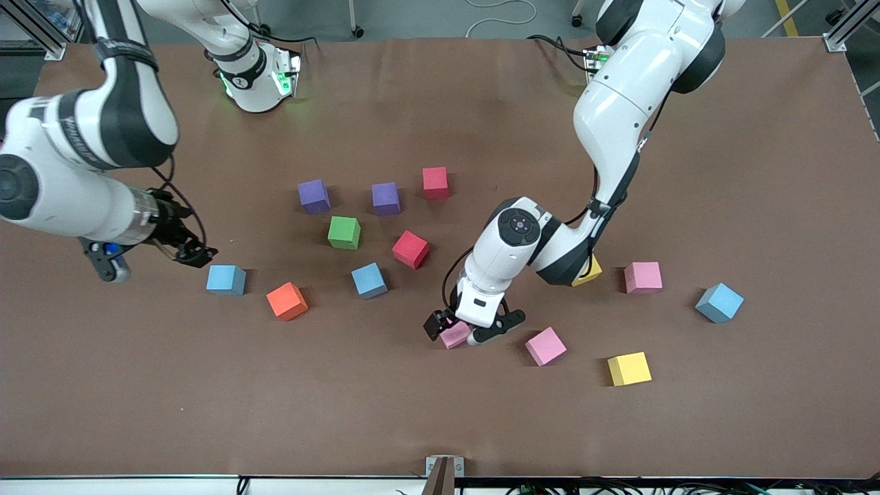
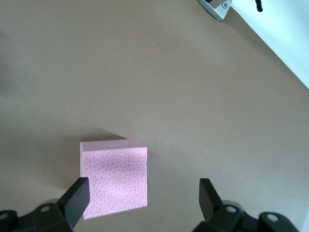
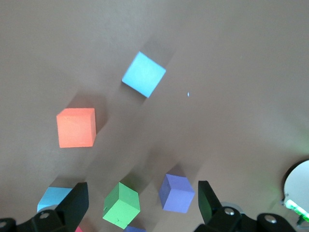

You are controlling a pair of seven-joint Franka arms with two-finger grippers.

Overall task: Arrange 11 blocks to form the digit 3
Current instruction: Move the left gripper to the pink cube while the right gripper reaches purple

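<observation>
We see the left gripper low over the table, its fingers spread above a pink block that rests on the surface; in the left wrist view that block lies below the fingers, partly hidden by one finger with a clear gap to the other, so nothing is pinched. The right gripper hangs in the air above the right arm's end of the table with fingers apart, above bare table next to a light blue block, holding nothing.

Taking the green cube as the dial's centre, two purple blocks lie at about eleven and one o'clock, a red block at two, another red block at four, a light blue block at five, and the orange block at seven.

Toward the left arm's end lie a second pink block, a third pink block, a yellow block, another light blue block, and what appears to be a yellow block mostly hidden under the left arm.
</observation>
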